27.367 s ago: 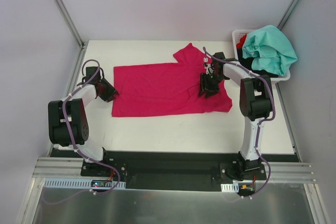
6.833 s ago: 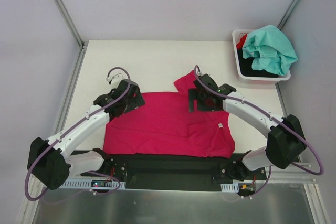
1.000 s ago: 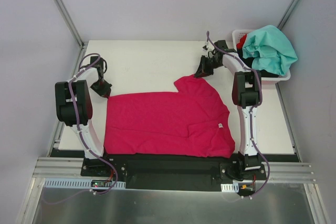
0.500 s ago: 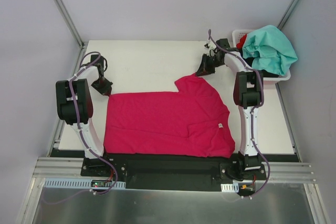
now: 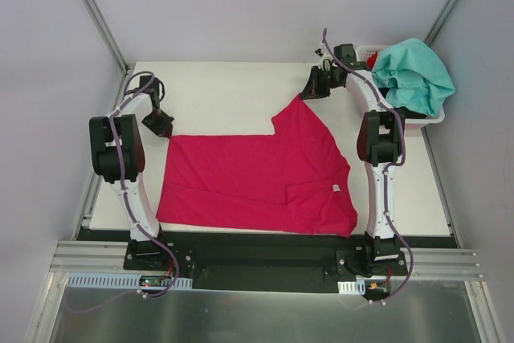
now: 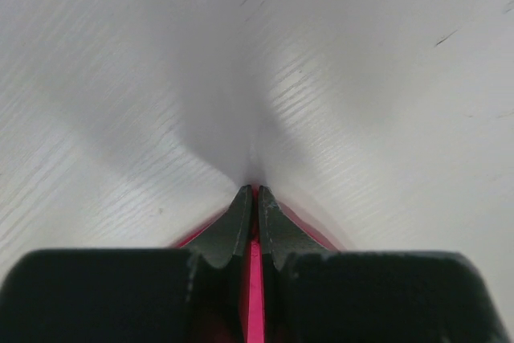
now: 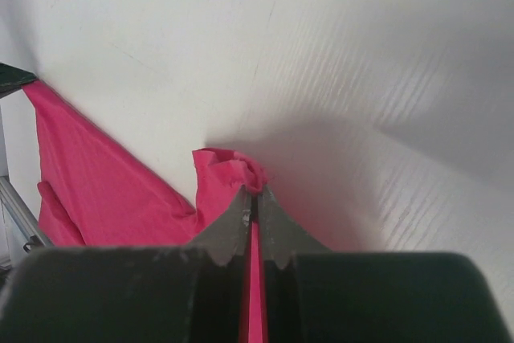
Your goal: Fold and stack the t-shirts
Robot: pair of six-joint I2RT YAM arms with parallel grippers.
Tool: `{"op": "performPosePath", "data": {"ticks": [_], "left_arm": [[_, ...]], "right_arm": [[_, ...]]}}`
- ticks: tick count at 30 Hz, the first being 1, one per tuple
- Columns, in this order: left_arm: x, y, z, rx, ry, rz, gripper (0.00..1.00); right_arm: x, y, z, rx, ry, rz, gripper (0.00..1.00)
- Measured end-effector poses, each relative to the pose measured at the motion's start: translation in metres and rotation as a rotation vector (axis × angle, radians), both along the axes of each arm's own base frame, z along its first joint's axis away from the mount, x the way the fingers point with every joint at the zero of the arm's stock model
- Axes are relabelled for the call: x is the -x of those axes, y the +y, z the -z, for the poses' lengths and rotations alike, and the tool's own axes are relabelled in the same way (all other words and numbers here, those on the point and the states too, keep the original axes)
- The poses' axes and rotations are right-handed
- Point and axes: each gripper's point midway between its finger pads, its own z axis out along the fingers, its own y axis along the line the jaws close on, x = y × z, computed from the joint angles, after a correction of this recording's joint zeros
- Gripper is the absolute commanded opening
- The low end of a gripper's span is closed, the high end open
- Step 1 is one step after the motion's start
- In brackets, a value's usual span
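Magenta t-shirt (image 5: 257, 174) lies on the surface (image 5: 225, 90); left gripper (image 5: 164, 130) and right gripper (image 5: 307, 94) each pinch a far corner tight.

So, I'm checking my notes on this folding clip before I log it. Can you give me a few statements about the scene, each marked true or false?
1. The left gripper is shut on an edge of the pink shirt. True.
2. The right gripper hangs open above the table. False: it is shut on a bunched bit of the pink shirt.
3. The teal shirt sits heaped in the basket at the far right corner. True.
4. The pink shirt is folded into a small neat stack. False: it lies spread out on the table, pinched at two far corners.
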Motion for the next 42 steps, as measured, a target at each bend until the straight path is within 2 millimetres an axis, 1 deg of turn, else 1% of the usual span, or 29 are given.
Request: {"op": "performPosePath", "data": {"ticks": [3,5,9,13,15,19,21,24,26,29,31,35,38,42], "left_arm": [[-0.014,-0.001,-0.002,0.009,-0.022,0.004,0.0],[-0.024,-0.001,-0.005,0.013,-0.042,0.006,0.0],[-0.033,-0.002,-0.008,0.014,-0.058,0.011,0.0],[-0.033,-0.002,-0.008,0.014,-0.059,0.013,0.0],[-0.032,-0.002,-0.007,0.013,-0.058,0.013,0.0],[-0.025,-0.002,0.0,0.015,-0.038,0.013,0.0],[-0.023,-0.002,-0.001,0.014,-0.039,0.014,0.0],[-0.017,-0.002,-0.003,0.011,-0.033,0.013,0.0],[-0.013,-0.002,-0.004,0.007,-0.031,0.015,0.0],[-0.008,-0.002,-0.007,0.006,-0.031,0.017,0.0],[-0.008,-0.002,-0.01,0.005,-0.037,0.019,0.0],[-0.009,-0.002,-0.019,0.002,-0.058,0.021,0.0],[-0.01,-0.002,-0.026,-0.001,-0.07,0.027,0.0],[-0.014,-0.001,-0.032,-0.005,-0.082,0.033,0.0]], "right_arm": [[-0.003,0.0,-0.002,-0.002,-0.012,0.0,0.01],[-0.004,0.0,0.002,-0.002,-0.007,0.001,0.01],[-0.003,-0.002,0.008,0.001,0.008,0.004,0.01],[-0.004,-0.002,0.009,-0.003,0.004,0.003,0.01],[-0.001,-0.002,0.014,-0.003,0.015,0.002,0.01],[0.011,-0.004,0.032,0.005,0.068,0.002,0.01],[0.019,-0.004,0.04,0.011,0.097,0.0,0.01],[0.026,-0.005,0.043,0.015,0.116,-0.002,0.01],[0.03,-0.005,0.038,0.017,0.116,-0.002,0.01],[0.032,-0.006,0.023,0.017,0.09,-0.003,0.01],[0.031,-0.006,0.007,0.013,0.062,-0.003,0.01],[0.032,-0.006,-0.016,0.009,0.019,-0.006,0.01],[0.034,-0.007,-0.025,0.013,0.007,-0.01,0.01],[0.037,-0.008,-0.029,0.017,0.004,-0.014,0.01]]}}
